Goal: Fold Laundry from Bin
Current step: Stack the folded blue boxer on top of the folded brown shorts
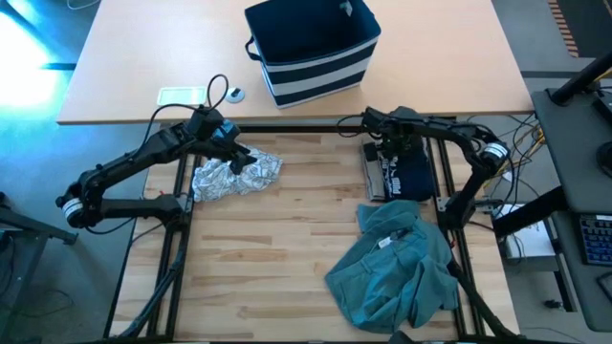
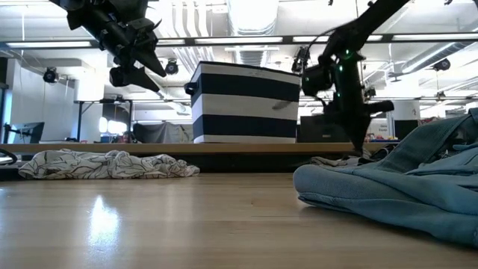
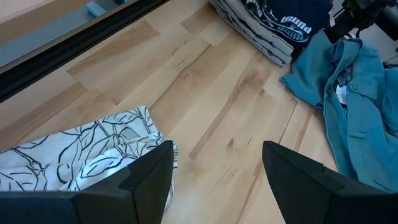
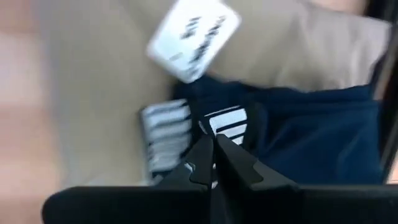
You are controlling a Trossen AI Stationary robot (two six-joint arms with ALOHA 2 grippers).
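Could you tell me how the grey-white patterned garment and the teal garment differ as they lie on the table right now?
The grey-white patterned garment is pale with dark line print; the teal garment is plain blue-green. The patterned one is the smaller heap, the teal one spreads wider. The patterned one lies below the left gripper; the teal one lies on the right, no gripper over it. Both lie crumpled, unfolded.

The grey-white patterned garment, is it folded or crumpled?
Crumpled: the grey-white patterned garment lies in an uneven, wrinkled heap on the wooden table.

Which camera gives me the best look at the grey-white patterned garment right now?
The high view: the patterned garment shows whole, crumpled beside the left pincer. The low view shows it edge-on, the left wrist view only one part; the right wrist view misses it.
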